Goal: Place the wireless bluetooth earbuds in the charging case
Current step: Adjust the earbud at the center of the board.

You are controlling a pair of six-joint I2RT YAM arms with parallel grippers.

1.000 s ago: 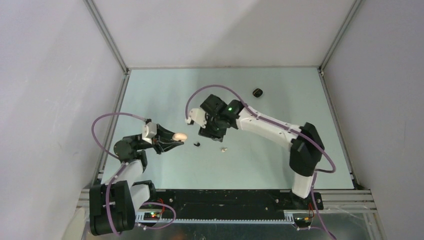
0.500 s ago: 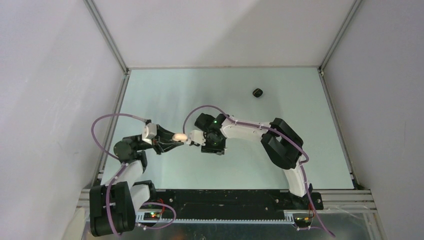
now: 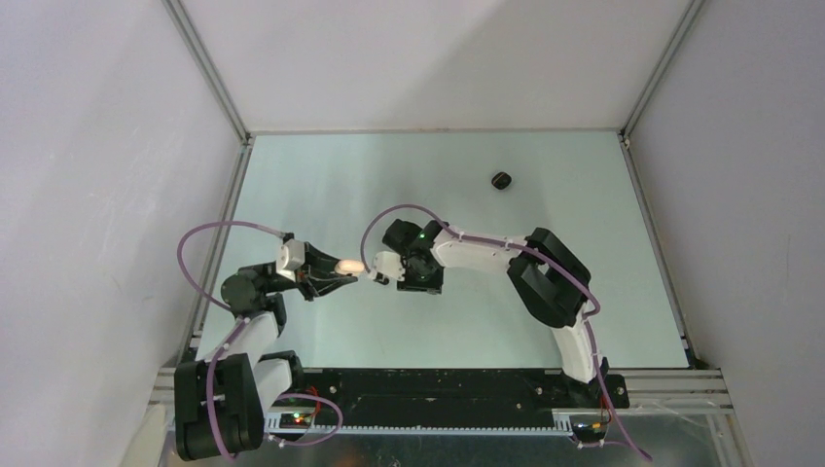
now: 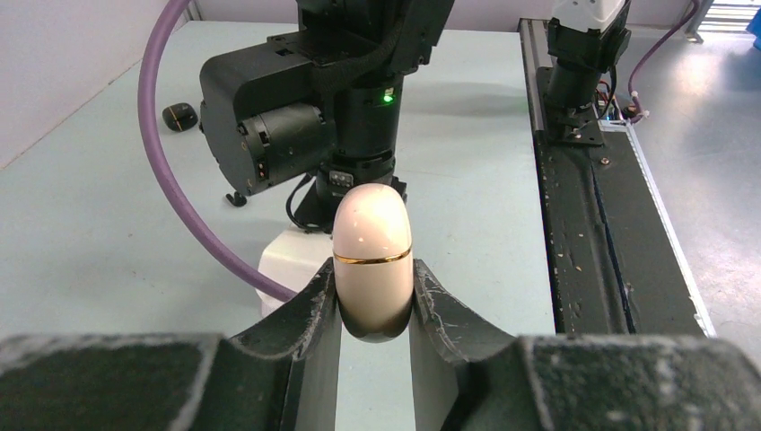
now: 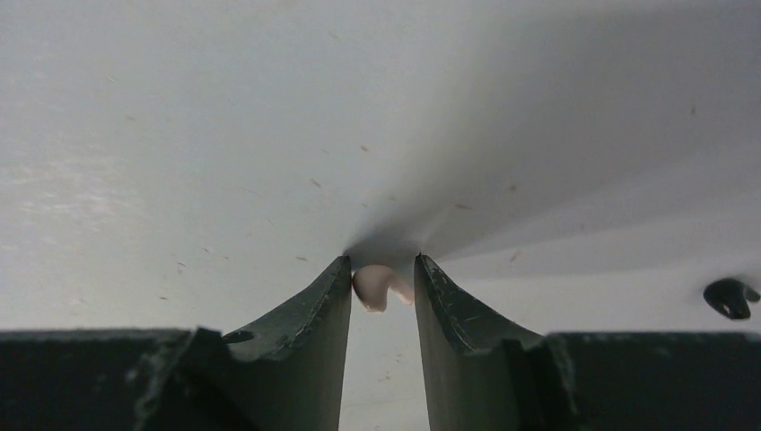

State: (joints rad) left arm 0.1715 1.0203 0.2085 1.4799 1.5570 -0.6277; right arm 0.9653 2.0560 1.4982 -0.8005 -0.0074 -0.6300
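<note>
My left gripper (image 4: 374, 296) is shut on a cream-white oval charging case (image 4: 372, 247) with a gold band, lid closed, held above the table; it also shows in the top view (image 3: 347, 264). My right gripper (image 5: 382, 269) points down at the table, and its fingertips are closing around a cream-white earbud (image 5: 377, 285). A black earbud (image 5: 731, 297) lies on the table to its right. In the top view the right gripper (image 3: 418, 282) sits just right of the case, and its wrist hides the white bud. The other earbuds are out of view.
A small black case (image 3: 501, 180) lies at the far side of the table, also in the left wrist view (image 4: 179, 117). The right wrist (image 4: 305, 108) stands close behind the held case. The black rail (image 4: 601, 224) runs along the table's near edge.
My right arm has swung toward the near left and dropped to the table beside the held case, over the spot where the white bud lay. The left arm has barely moved.
</note>
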